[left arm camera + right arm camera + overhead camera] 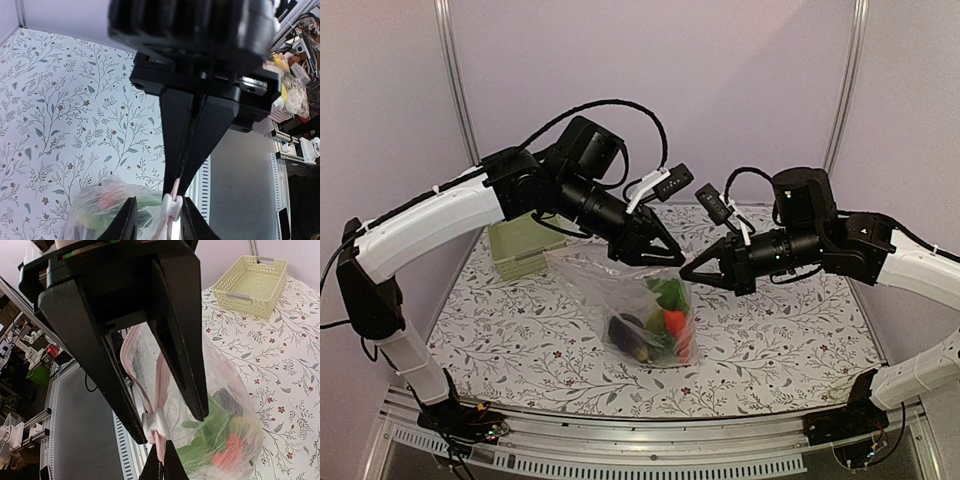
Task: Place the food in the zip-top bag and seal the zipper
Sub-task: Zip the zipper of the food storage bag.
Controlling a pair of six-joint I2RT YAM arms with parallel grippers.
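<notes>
The clear zip-top bag (605,290) hangs above the table between both grippers, with the food (662,322) inside: green pieces, a red-orange piece (226,455) and a dark purple one. My right gripper (688,272) (162,460) is shut on the pink zipper (162,375) just below its white slider (155,424). My left gripper (660,252) (159,205) straddles that slider (171,206). Its jaws stand apart: the slider lies against one finger (192,220), with a gap to the other. Beyond the slider the zipper's two strips are parted.
A pale green slotted basket (520,250) (252,285) sits empty at the back left of the floral tablecloth (770,340). The table's metal front rail (650,440) runs below the bag. Purple walls close in the back and sides.
</notes>
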